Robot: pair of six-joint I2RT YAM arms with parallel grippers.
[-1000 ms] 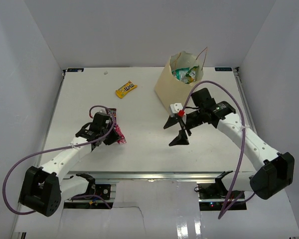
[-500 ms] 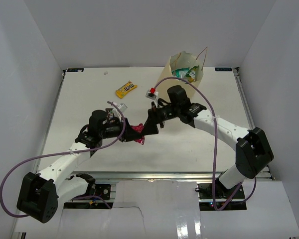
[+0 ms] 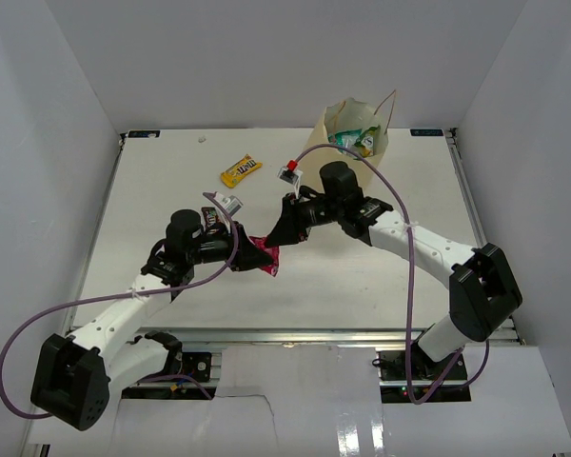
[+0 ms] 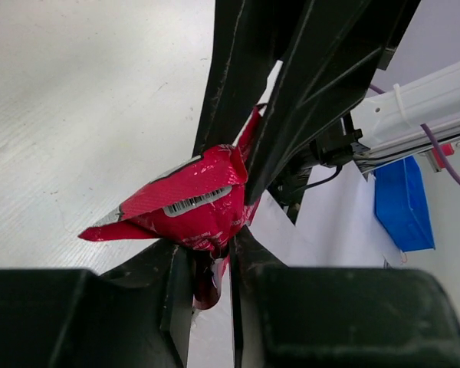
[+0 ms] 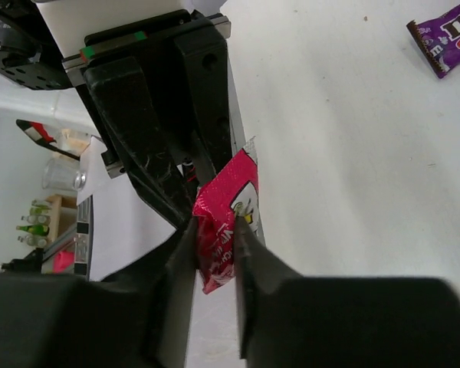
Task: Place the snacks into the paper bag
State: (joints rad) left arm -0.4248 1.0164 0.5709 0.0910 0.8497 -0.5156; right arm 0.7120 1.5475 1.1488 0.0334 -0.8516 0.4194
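Observation:
A crumpled red wrapper (image 3: 265,255) hangs above the table's middle, pinched from two sides. My left gripper (image 3: 253,251) comes from the left. In the left wrist view its jaws (image 4: 212,247) are closed on the tail of the red wrapper (image 4: 192,203). My right gripper (image 3: 284,231) comes from the right. In the right wrist view its jaws (image 5: 215,224) are shut on the other end of the red wrapper (image 5: 226,215). The paper bag (image 3: 335,164) stands upright at the back right, with green and white snacks (image 3: 354,141) inside.
A yellow packet (image 3: 240,170) lies flat at the back, left of the bag. A purple-brown candy packet (image 5: 448,40) lies on the table, seen in the right wrist view. The two arms' fingers nearly touch around the wrapper. White walls close in three sides.
The right arm swung left from beside the bag to meet the left gripper, and its wide-open jaws closed on the wrapper. The left arm carried the wrapper up and to the right.

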